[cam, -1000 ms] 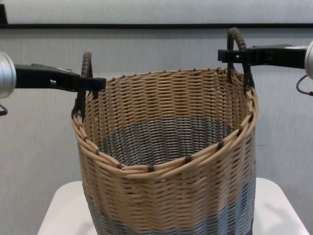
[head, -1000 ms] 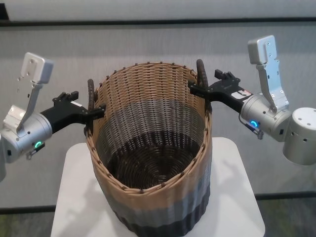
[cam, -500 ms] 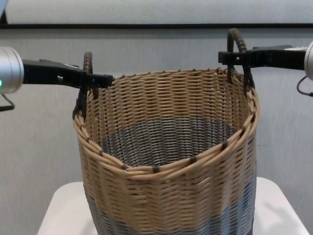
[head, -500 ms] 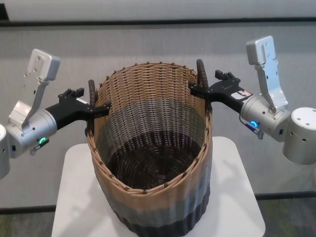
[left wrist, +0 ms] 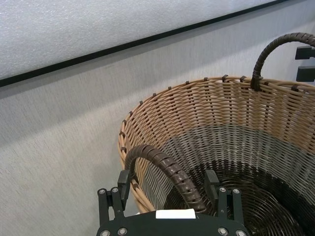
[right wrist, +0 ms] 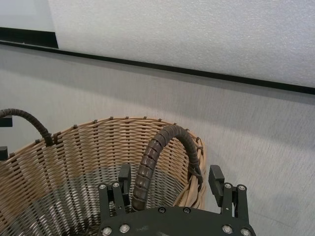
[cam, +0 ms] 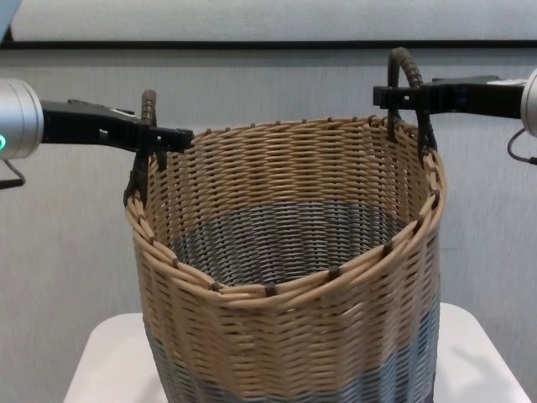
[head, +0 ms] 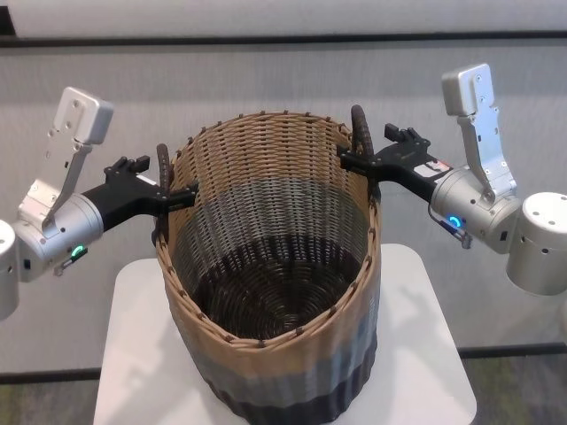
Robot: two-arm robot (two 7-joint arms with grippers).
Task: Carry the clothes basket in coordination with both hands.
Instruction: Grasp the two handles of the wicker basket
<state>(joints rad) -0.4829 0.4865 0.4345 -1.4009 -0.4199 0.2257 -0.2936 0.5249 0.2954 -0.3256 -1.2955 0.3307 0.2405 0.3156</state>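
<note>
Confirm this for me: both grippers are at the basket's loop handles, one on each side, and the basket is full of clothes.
One thing is wrong: the basket holds no clothes. The head view shows its bare woven bottom. The rest stands: the left gripper is at the left handle and the right gripper at the right handle, with fingers on either side of each handle in the wrist views.

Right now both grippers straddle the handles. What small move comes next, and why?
Probably close both grippers. In each wrist view the fingers stand apart either side of a loop: the left gripper around the left handle, the right gripper around the right handle. The clothes basket seems unclamped, so lifting could slip.
</note>
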